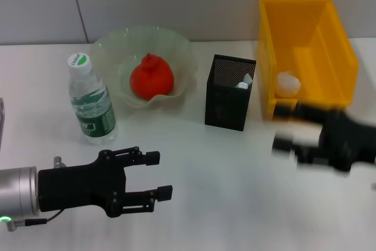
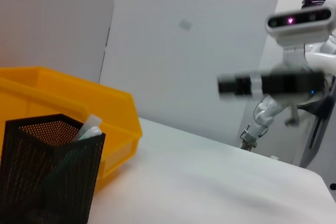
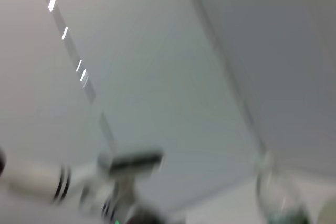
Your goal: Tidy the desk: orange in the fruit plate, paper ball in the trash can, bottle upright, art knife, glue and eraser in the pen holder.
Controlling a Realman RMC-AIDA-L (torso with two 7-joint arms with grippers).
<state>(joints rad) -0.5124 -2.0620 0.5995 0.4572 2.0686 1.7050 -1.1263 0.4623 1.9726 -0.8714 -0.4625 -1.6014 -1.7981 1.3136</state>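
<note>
Both grippers — left gripper (image 1: 155, 176), right gripper (image 1: 282, 129) — over bare table (image 1: 223, 204).

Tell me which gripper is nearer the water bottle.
Left. The left gripper hovers open just in front of the upright water bottle, slightly to its right. The right gripper is far across the table, in front of the yellow trash can, beyond the pen holder.
</note>
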